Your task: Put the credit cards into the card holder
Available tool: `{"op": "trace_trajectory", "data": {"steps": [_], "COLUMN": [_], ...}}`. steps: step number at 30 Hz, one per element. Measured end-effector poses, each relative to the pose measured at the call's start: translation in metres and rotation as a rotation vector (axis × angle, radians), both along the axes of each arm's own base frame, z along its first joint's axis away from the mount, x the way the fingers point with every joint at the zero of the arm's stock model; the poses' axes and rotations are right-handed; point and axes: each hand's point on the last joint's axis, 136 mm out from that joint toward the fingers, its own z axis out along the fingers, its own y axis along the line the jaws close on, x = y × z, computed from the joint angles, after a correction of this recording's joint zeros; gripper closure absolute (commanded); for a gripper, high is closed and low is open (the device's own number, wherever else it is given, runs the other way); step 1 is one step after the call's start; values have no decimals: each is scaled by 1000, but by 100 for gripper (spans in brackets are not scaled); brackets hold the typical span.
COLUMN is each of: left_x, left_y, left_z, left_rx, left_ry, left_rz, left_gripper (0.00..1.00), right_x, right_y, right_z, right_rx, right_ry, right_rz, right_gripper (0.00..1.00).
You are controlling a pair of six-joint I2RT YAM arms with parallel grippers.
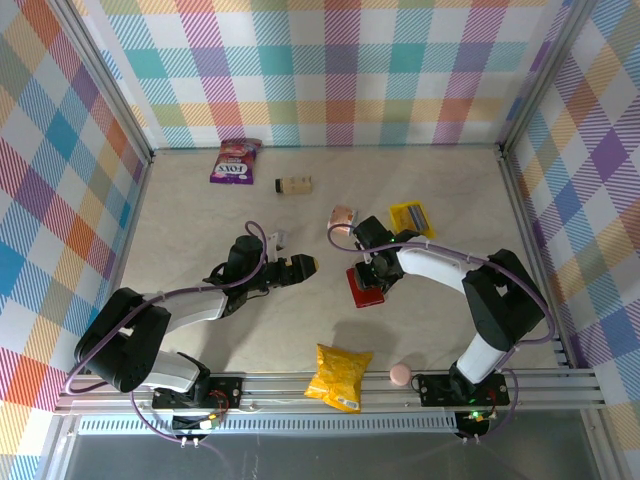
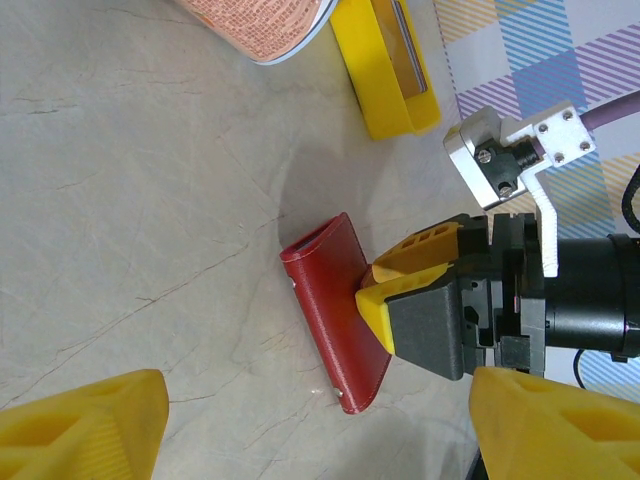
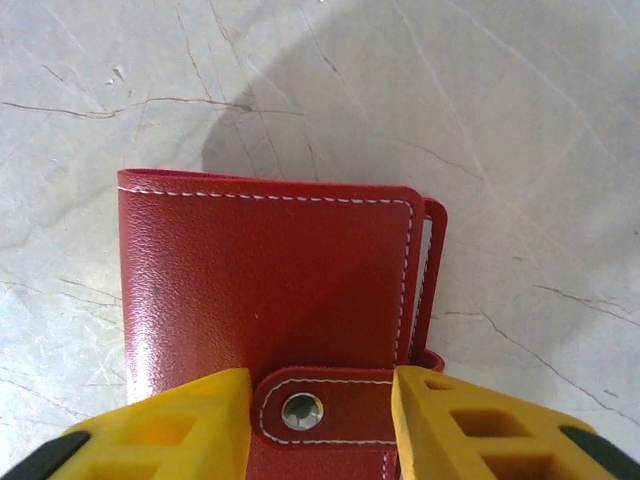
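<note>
The holder point(image 3: 270, 270) lies flat on the table, shut, with its snap tab point(image 3: 330, 412) fastened. The right claw point(image 3: 320, 380) sits directly over it. Its fingers stand either side of the tab, close against it, and I cannot tell whether they are pinching it. The holder's opening edge is on the side the tab wraps around, and the spine is opposite. The left claw point(image 1: 308, 265) hangs a little to the holder's left with its fingers wide apart and nothing between them, its mouth facing the holder. The right arm is plainly nearer. The cards point(image 2: 404, 40) seem to be waiting in the tray point(image 2: 375, 90) beyond. I'd say the snap has to come undone first.
</note>
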Motion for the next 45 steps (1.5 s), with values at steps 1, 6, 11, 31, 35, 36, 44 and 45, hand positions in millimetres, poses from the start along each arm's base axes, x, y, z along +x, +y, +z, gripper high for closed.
{"op": "trace_trajectory", "data": {"steps": [1,6,11,31,35,36,44,45], "left_x": [0,0,0,-12,-19,-21,-28,-28], "left_y": [0,0,0,-12,-25,-27,-40,-41], "left_z": [0,0,0,2,12,13,-3,-8], "left_rx": [0,0,0,-4,-43,-49,-56,-51], "left_ry": [0,0,0,-2,-16,-17,39,56], "left_rz": [0,0,-1,-46,-80,-87,-119,-120], "left_gripper": [21,21,21,69,77,79,95,96], "right_x": [0,0,-2,-5,-5,-5,-13,-15], "right_y": [0,2,7,31,43,45,66,67], "right_z": [0,1,7,41,42,42,25,22], "right_rx": [1,9,48,405,462,473,490,488], "right_ry": [-1,2,1,29,53,57,118,130], "right_rz": [0,3,5,-52,-52,-50,-46,-49], "right_gripper": [66,80,95,100,100,100,100,100]}}
